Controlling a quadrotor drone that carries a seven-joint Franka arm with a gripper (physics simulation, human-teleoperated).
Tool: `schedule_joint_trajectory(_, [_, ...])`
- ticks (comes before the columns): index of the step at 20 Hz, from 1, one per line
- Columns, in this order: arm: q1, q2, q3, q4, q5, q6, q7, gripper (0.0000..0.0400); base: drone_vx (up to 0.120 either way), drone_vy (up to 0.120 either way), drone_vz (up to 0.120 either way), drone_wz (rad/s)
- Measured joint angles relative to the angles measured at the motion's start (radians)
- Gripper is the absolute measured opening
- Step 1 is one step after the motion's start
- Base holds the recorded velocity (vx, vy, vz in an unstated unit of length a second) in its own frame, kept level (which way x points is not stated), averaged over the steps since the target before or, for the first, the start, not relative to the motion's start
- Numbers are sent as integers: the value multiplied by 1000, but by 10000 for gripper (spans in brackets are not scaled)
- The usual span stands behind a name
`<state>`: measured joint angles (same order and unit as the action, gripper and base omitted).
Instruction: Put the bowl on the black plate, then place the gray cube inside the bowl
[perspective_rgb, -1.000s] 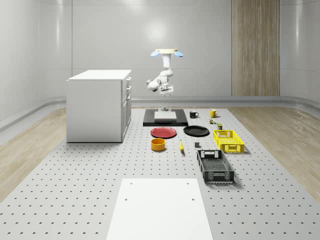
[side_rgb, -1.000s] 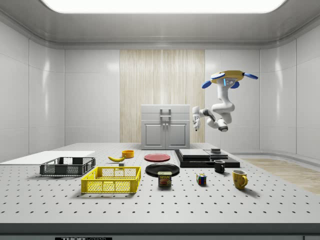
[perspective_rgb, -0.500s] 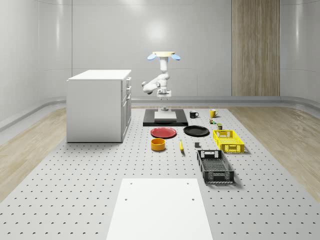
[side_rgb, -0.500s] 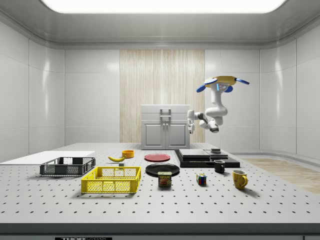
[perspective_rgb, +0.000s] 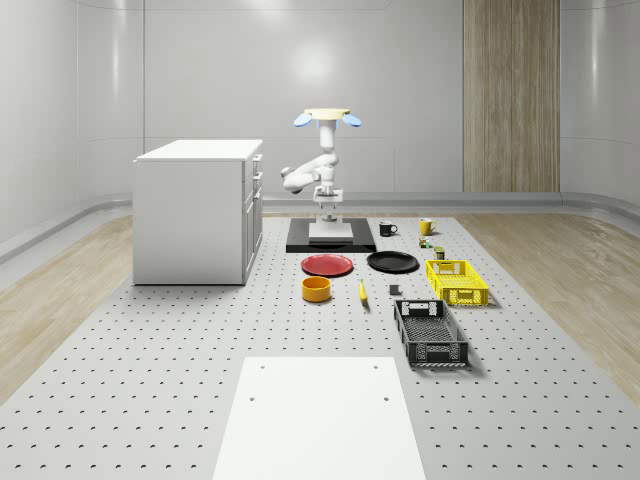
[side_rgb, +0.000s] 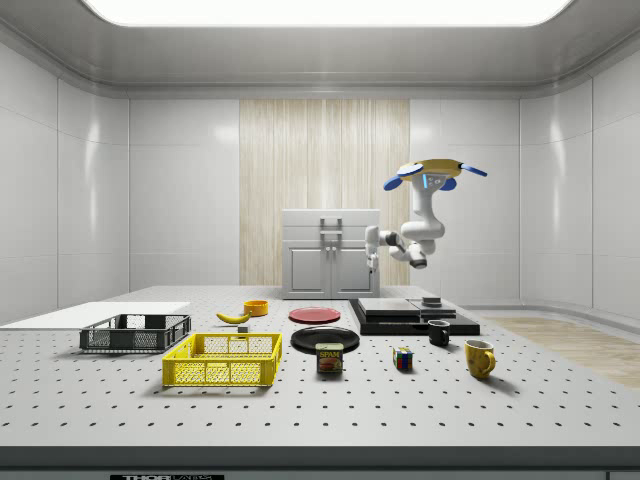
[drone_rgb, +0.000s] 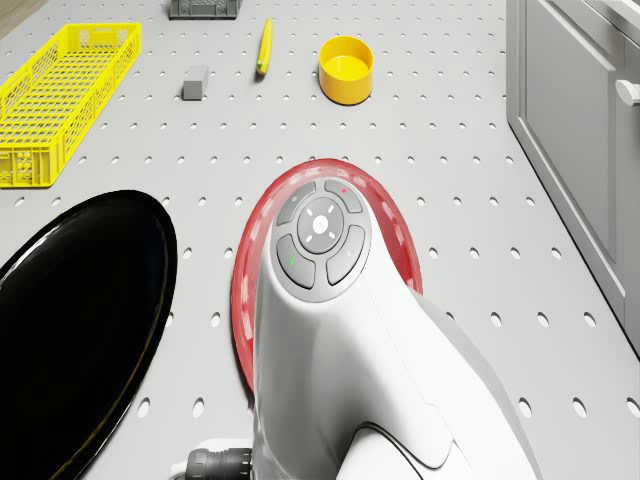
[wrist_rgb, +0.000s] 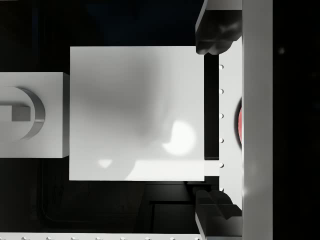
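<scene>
Bowl handling: we judge it rigid, light and smooth-walled, best pinched across its rim. It stands on the worktop, near the red plate; the black plate lies beside that. We hover over the black pad. Claw is spread, pointing down. The gray cube is small, its faces hard to read.

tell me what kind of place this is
Likely a simulated robotics test room: a perforated gray metal tabletop like an optical bench, a plain white cabinet, and scattered props such as a yellow mesh crate off to one side of the hovering white-armed drone.
</scene>
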<state>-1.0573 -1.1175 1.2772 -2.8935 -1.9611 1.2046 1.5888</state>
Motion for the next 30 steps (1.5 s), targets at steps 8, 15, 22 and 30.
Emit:
schedule_joint_trajectory(8, [-17,-41,15,3,21,36,16,400,120,-15,-40,0])
schedule_joint_trajectory(15, [-29,-76,25,5,39,67,27,400,120,0,-69,0])
schedule_joint_trajectory(22, [-39,-108,35,8,56,96,36,400,120,0,-80,0])
schedule_joint_trajectory(30, [-49,-142,44,10,73,128,46,400,120,0,-60,0])
